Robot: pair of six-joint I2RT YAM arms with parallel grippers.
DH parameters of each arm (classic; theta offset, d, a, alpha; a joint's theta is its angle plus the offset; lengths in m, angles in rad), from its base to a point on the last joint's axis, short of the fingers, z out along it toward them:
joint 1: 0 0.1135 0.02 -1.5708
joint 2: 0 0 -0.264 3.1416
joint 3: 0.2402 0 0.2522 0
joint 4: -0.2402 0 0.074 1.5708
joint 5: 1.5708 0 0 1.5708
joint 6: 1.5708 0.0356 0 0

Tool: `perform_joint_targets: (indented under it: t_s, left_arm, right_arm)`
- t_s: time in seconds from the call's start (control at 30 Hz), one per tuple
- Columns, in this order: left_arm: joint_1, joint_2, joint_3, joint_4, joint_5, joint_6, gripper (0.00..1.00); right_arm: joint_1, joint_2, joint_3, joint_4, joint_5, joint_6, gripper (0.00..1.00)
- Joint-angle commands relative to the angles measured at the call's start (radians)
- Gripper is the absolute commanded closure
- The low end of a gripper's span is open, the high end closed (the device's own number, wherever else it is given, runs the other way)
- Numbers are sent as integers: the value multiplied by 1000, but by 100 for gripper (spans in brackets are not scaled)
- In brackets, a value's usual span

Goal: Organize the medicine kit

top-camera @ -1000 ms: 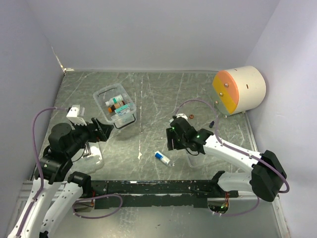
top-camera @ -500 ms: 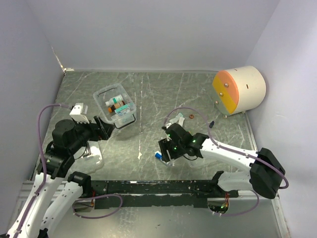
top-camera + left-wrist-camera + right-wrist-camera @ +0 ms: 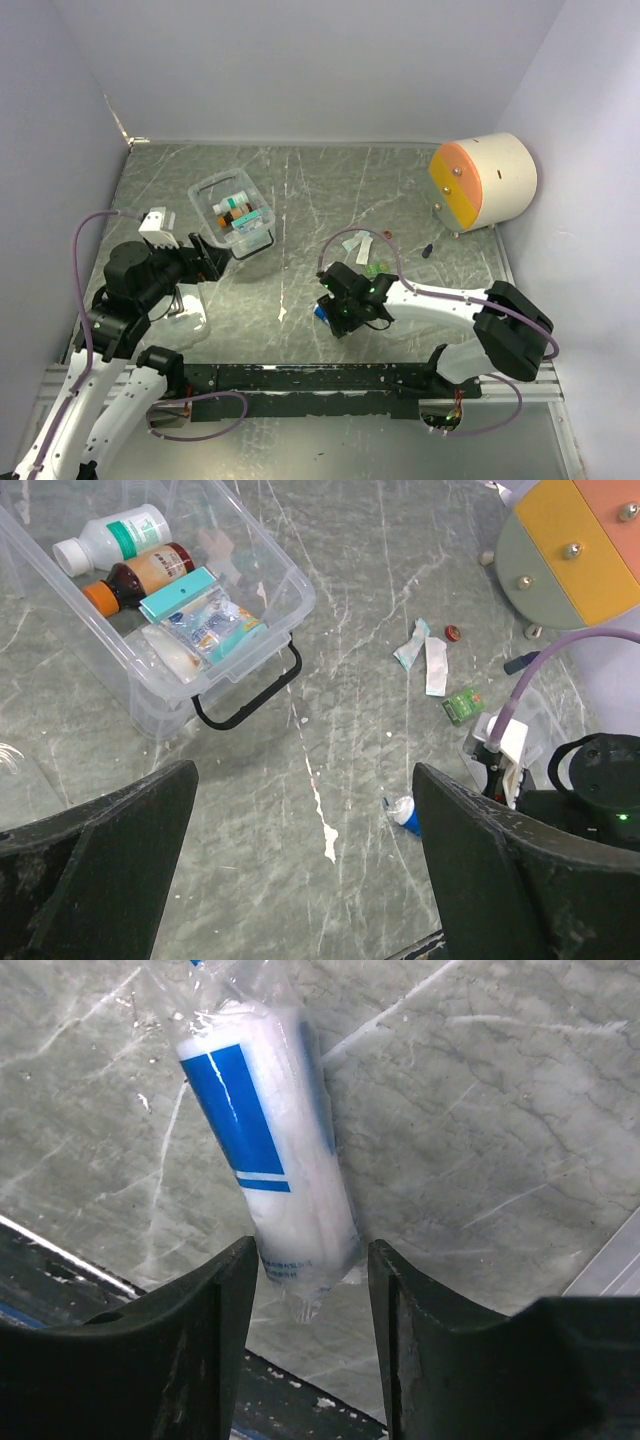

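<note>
Surface: grey-green marbled table (image 3: 300, 190), pale lilac walls on three sides. Largest object is the cream-and-orange cylinder (image 3: 485, 180) at the far right, not part of the job. The medicine kit (image 3: 160, 705) sits far left, no lid on it, black handle (image 3: 250, 695) facing my left arm. A white bottle (image 3: 110, 535), a brown bottle (image 3: 140, 575) and a teal box (image 3: 178, 593) lie inside. My left pincer (image 3: 305, 810) hangs just near of the kit, spread wide and holding nothing. My right pincer (image 3: 308, 1255) is low over the table's middle, unclenched, one finger either side of a wrapped white-and-blue roll (image 3: 275, 1160) lying flat. I cannot tell whether the pads touch the wrapper. In the right wrist view the roll's long axis runs 11 to 5 o'clock. I straddle its 5 o'clock end, so a close would squeeze across the axis. From my right pincer the kit lies between 10 and 11 o'clock in the top view, well apart; the left arm is much nearer it. Small litter at about 1 o'clock from the roll: white strips (image 3: 430, 665) and a green packet (image 3: 463, 704).
</note>
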Motion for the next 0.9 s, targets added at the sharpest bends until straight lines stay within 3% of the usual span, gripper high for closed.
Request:
perform_joint_targets:
  t_s: [0.0,0.23,0.37,0.5,0.63,0.87]
  left_arm:
    - [-4,9,-2,50,46,10,0]
    - [-4,29,-6,55,64,16,0]
    - [-4,48,-4,52,62,13,0]
    - [-4,69,1,39,51,-3,4]
    - [-4,100,-7,33,63,-60,7]
    - [-4,184,-121,216,325,-260,16]
  right_arm:
    - [11,26,29,39,47,-19,53]
    - [15,63,36,107,80,-8,59]
    - [19,72,38,129,85,-6,56]
    - [22,57,41,161,81,9,71]
    - [24,0,30,253,69,68,76]
    - [24,-68,48,469,-27,230,76]
